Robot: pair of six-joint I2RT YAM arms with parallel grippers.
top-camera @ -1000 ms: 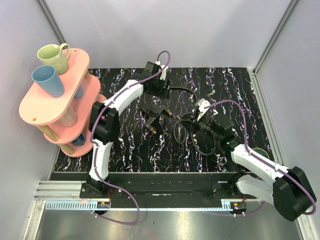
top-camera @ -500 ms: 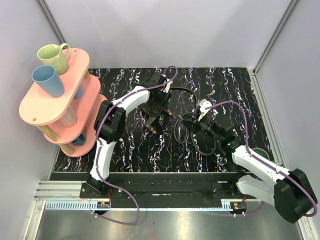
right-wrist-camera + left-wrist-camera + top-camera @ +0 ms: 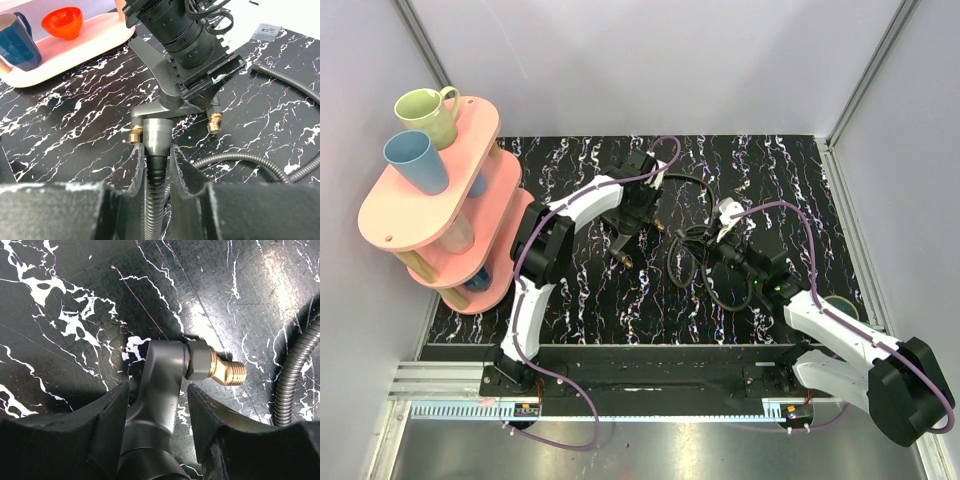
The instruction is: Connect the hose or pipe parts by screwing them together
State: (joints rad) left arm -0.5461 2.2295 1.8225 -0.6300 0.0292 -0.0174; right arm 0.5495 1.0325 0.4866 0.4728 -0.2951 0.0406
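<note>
The dark grey forked fitting (image 3: pixel 623 222) lies on the black marbled table, its two brass tips pointing toward me. My left gripper (image 3: pixel 159 390) straddles one of its branches (image 3: pixel 162 375), just behind a brass threaded tip (image 3: pixel 227 371). Its fingers are still apart, with a gap on the right side. My right gripper (image 3: pixel 157 147) is shut on the hose's end just below its grey cone-shaped collar (image 3: pixel 157 132), which it holds close in front of the fitting (image 3: pixel 165 95), between the two brass tips. The rest of the grey hose (image 3: pixel 705 270) lies coiled on the table.
A pink tiered shelf (image 3: pixel 390 215) stands at the far left, carrying a green mug (image 3: pixel 428 112) and a blue cup (image 3: pixel 417 160). Hose loops (image 3: pixel 240 160) trail to the right of my right gripper. Walls close the table at the back and on both sides.
My left gripper has come down from the back of the table onto the fitting, and its jaws have narrowed round a branch. The right arm has held still.
</note>
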